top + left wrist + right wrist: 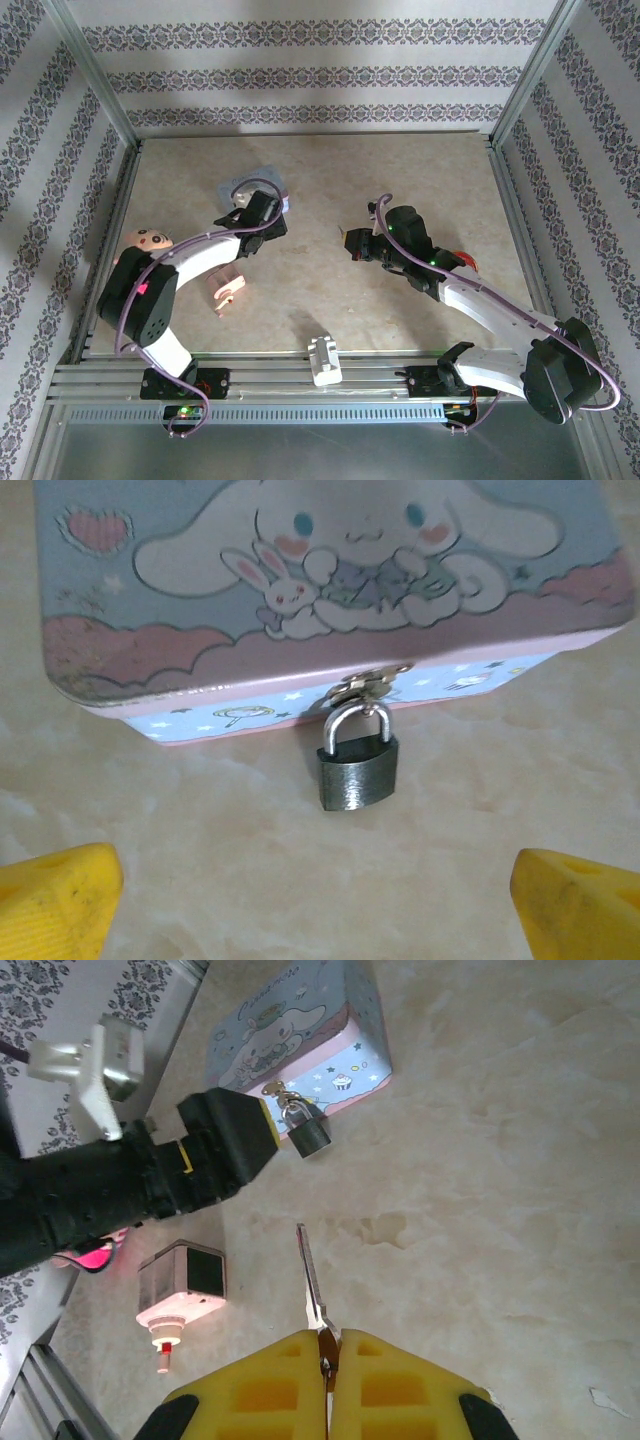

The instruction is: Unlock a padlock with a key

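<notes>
The padlock (358, 770) looks small, rigid and light. It hangs loose by its shackle from the hasp on the tin's (200, 600) front wall, so I expect it to swing; I'd pinch its 2 flat sides. Its long axis runs roughly up and down, base downward. My left hand (318, 905) stands wide before it. My right hand (327, 1360) pinches the thin, slippery key (312, 1280), blade toward the tin.

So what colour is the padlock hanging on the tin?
The padlock is dark brushed grey, clearest in the left wrist view.
</notes>
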{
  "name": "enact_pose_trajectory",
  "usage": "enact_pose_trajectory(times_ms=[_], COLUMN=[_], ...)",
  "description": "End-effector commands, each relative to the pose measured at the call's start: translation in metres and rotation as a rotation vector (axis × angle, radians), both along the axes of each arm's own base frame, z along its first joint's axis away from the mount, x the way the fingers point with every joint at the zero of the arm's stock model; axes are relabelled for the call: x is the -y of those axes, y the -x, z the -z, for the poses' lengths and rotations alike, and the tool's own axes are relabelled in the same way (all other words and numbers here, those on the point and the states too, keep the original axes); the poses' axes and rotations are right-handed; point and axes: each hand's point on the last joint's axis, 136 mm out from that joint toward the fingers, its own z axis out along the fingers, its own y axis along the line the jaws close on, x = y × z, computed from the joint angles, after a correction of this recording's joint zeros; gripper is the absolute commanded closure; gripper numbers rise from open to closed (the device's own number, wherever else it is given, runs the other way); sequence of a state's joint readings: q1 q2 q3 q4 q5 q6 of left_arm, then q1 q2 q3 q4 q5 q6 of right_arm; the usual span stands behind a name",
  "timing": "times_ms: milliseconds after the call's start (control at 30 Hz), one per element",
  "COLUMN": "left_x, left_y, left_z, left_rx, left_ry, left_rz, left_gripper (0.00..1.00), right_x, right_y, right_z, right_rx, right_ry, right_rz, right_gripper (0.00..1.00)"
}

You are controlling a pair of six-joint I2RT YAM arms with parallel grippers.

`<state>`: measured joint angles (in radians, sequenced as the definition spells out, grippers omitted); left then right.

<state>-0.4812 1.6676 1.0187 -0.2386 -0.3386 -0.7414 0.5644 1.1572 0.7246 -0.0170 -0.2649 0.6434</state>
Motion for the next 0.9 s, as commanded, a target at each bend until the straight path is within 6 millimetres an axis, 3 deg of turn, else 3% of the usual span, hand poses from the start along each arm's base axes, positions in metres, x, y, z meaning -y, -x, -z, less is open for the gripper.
enact_pose_trajectory(times_ms=[0, 233, 467, 867], left_x=[-0.004, -0.006, 0.012, 0.009], left_y=[-0.016, -0.042, -0.063, -0.07], left_z=[-0.003, 0.012, 0.023, 0.041], left_rx=[0.049, 0.062, 0.092, 0.069], left_ry=[-0.042, -0.127, -0.085, -0.132], left_rz=[-0.097, -0.152, -0.106, -0.137], left_gripper=[0.01, 0.04, 0.15, 0.32], right_x=[0.004, 0.003, 0.005, 0.004], right_y=[-0.008, -0.006, -0.004, -0.006], right_z=[-0.012, -0.016, -0.022, -0.021], right_rx=[0.043, 0.052, 0.068, 0.062], right_ry=[0.01, -0.009, -0.023, -0.033], right_rz=[0.025, 0.018, 0.021, 0.027], right_gripper=[1.0, 1.0, 1.0, 1.0])
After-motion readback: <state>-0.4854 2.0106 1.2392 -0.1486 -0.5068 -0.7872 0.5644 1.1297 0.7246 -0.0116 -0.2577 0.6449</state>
